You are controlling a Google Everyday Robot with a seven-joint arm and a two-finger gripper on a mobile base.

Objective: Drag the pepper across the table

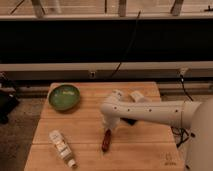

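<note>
Wooden table [145, 142] carries the scene: the gripper [108, 126] points down at mid-table, just above the pepper's [106, 140] upper end. Whether it touches the pepper is unclear. A bottle [62, 148] lies front-left, a green bowl [64, 97] back-left.

The gripper [108, 126] hangs over the middle of the table [150, 142], just above the pepper [106, 140], which lies just in front of the middle. Toward the front-left corner 1 white bottle [62, 148] lies in the way; toward the back-left corner sits 1 green bowl [64, 97]. Bare wood runs between the bottle and the pepper, and from the pepper toward the front-right corner. The arm [155, 112] spans the right half.
</note>
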